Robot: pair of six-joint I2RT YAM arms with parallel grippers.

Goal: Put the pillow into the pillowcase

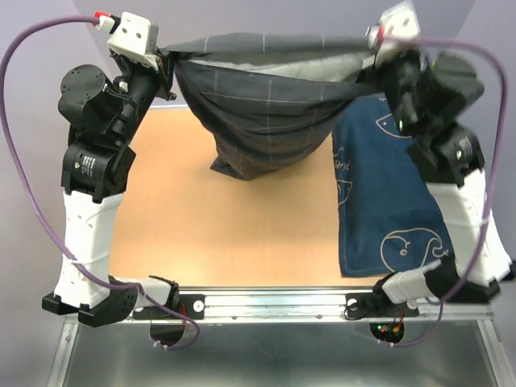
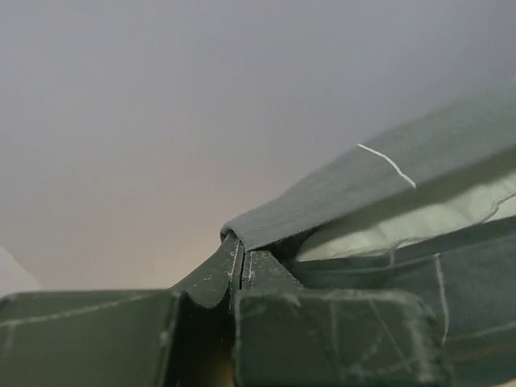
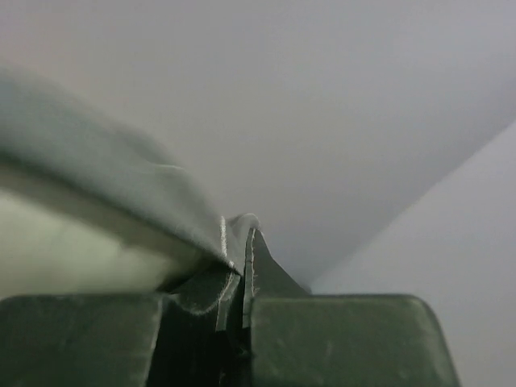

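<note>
The left gripper (image 1: 165,60) and right gripper (image 1: 372,50) each pinch a mouth corner of the pillowcase (image 1: 258,121), stretched 9-to-3 o'clock, with the pillow (image 1: 278,66) inside hanging toward 6 o'clock.

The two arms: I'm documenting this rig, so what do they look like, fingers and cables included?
The left arm and right arm each have a white lower link, chunky black joint housings above and a white box at the wrist. A purple cable loops off each. The fingers are blocky, dark green and scratched.

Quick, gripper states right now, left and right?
Left gripper: closed, holding one corner of the pillowcase opening.
Right gripper: closed, holding the opposite corner.
</note>
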